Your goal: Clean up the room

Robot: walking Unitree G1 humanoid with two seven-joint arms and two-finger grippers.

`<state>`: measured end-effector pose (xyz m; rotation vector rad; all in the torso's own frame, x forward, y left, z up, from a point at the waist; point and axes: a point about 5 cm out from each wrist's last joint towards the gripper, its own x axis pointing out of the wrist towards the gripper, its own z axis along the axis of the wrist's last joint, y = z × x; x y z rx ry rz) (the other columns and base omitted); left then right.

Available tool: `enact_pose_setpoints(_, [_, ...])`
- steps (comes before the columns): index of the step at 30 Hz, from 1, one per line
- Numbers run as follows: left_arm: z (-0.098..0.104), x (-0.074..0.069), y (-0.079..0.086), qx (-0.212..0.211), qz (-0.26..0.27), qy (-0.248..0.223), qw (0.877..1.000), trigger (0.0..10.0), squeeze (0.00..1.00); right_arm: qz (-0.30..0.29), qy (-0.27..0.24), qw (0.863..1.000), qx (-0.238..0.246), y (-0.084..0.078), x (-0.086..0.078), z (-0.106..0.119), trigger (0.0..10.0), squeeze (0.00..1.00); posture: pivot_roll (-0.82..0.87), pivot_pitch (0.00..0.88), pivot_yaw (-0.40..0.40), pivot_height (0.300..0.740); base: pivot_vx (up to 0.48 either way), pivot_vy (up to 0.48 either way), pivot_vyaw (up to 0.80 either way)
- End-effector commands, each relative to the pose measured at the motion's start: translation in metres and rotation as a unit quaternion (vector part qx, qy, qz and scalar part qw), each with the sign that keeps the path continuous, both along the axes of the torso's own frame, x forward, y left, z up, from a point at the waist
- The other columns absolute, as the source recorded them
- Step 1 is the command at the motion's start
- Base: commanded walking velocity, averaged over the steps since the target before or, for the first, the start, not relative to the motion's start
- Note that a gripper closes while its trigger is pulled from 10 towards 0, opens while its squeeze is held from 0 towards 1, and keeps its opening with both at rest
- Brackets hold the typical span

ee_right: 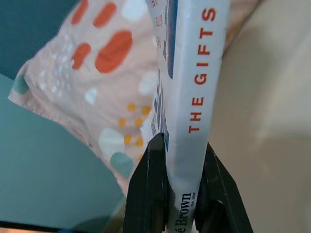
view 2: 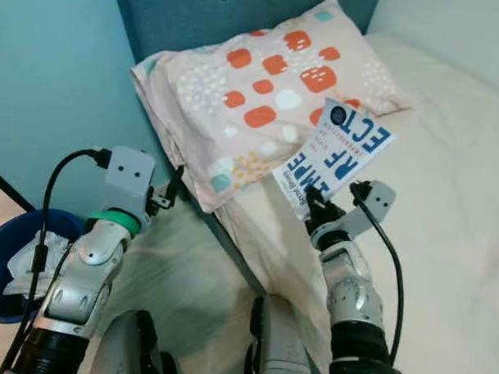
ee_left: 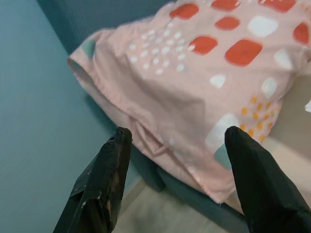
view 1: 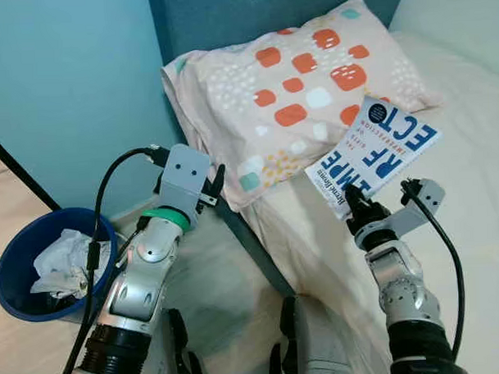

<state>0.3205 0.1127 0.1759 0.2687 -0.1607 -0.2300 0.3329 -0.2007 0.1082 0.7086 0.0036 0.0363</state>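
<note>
Book: one (view 1: 374,154), clamped at its spine by right gripper (ee_right: 187,160), above bed (view 1: 478,146).
Pillow: one (view 1: 287,87), beside book.
Left gripper (ee_left: 177,141): fingers apart, empty, near pillow.
Bin: one (view 1: 14,261), blue, holding crumpled paper.

You see a pink pillow (view 1: 295,95) with orange, white and teal patches, a white book (view 1: 373,152) lettered blue, and a blue bin (view 1: 22,252).

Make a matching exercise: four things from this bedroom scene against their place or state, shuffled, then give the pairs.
Things:
1. book
2. pillow
3. blue bin
4. left tool

Place or state:
A. on the floor, with crumpled paper inside
B. open, pointing at the pillow's corner
C. clamped in the right tool above the bed
D. lying at the head of the bed

Pairs: 1-C, 2-D, 3-A, 4-B
</note>
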Motion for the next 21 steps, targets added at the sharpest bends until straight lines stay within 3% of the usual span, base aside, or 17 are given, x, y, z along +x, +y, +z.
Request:
enact_pose_setpoints(1, [-0.008,-0.007,0.006,0.014,0.003,0.019,1.0,10.0,0.0,0.013,0.034,0.998,0.048,0.0,-0.001,-0.016,10.0,0.0,-0.03,0.239,0.054,0.6,0.0,0.0,0.0])
enact_pose_setpoints(8, [-0.008,-0.014,0.015,0.027,0.009,0.028,0.999,10.0,0.0,0.015,0.082,0.992,0.092,-0.006,0.004,-0.032,10.0,0.0,0.01,0.289,0.06,0.6,0.0,0.0,0.0])
enact_pose_setpoints(16, [-0.009,-0.022,0.025,0.039,0.019,0.036,0.998,10.0,0.0,0.035,0.106,0.989,0.098,-0.01,0.006,-0.037,10.0,0.0,0.04,0.317,0.071,0.6,0.0,0.0,0.0])
enact_pose_setpoints(21, [-0.01,-0.028,0.029,0.045,0.023,0.046,0.998,10.0,0.0,0.013,0.122,0.988,0.097,-0.028,0.004,-0.039,10.0,0.0,0.04,0.336,0.081,0.6,0.0,0.0,0.0])
